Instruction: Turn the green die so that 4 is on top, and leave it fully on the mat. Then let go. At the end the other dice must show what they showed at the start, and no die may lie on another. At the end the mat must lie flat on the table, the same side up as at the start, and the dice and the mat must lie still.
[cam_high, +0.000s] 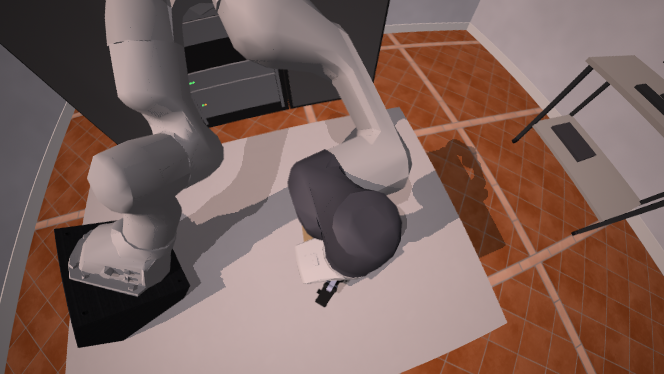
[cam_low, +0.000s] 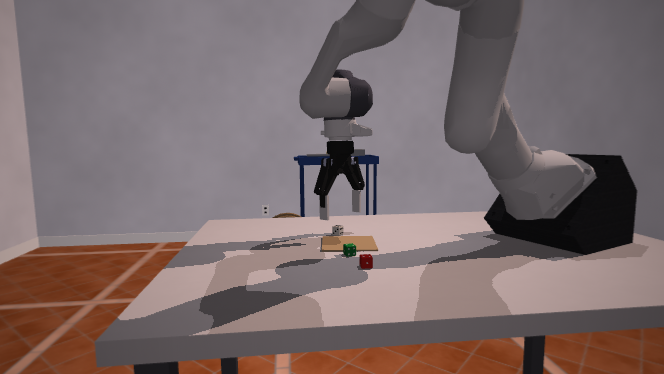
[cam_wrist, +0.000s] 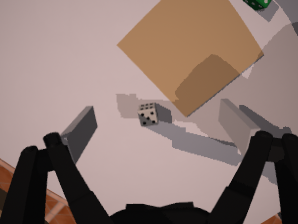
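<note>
In the top view the arm (cam_high: 345, 220) hides the mat and all three dice. The pips on the green die (cam_low: 349, 249) and red die (cam_low: 365, 261) are too small to count. The wrist view's edge cuts off the finger bases.

Green die (cam_low: 349, 249) beside tan mat's (cam_low: 362, 243) near edge, off mat.
</note>
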